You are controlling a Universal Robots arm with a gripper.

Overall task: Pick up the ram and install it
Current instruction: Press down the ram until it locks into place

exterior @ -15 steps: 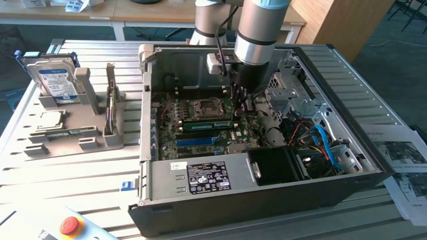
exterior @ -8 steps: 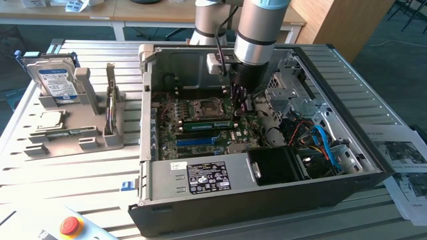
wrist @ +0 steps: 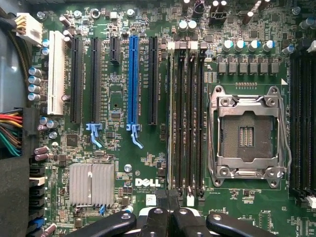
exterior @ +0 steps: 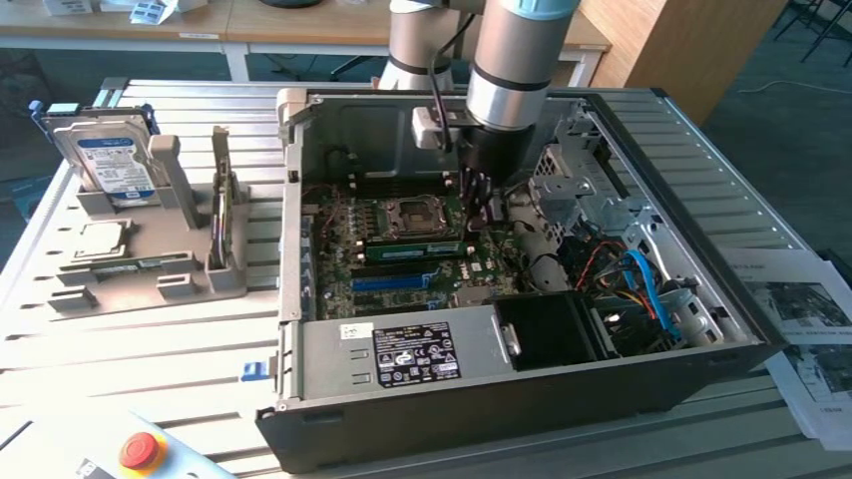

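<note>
In the exterior view the ram (exterior: 413, 249), a long green stick, stands on edge in a motherboard slot beside the empty processor socket (exterior: 406, 215). My gripper (exterior: 477, 205) hangs inside the open computer case, above the ram's end on the exterior view's right. I cannot tell whether it touches the ram. In the wrist view my gripper (wrist: 168, 210) is shut, its dark fingers pressed together with nothing showing between them. They line up with a thin pale edge (wrist: 172, 118) running along the outermost of the memory slots (wrist: 187, 118).
A grey fixture (exterior: 134, 274) on the exterior view's left holds a blue-labelled hard drive (exterior: 114, 165), a square silver chip (exterior: 100, 239) and a thin upright strip (exterior: 219, 200). The power supply (exterior: 413, 354), cables (exterior: 645, 289) and the case walls (exterior: 533, 409) crowd the board. A red stop button (exterior: 140, 449) sits in front.
</note>
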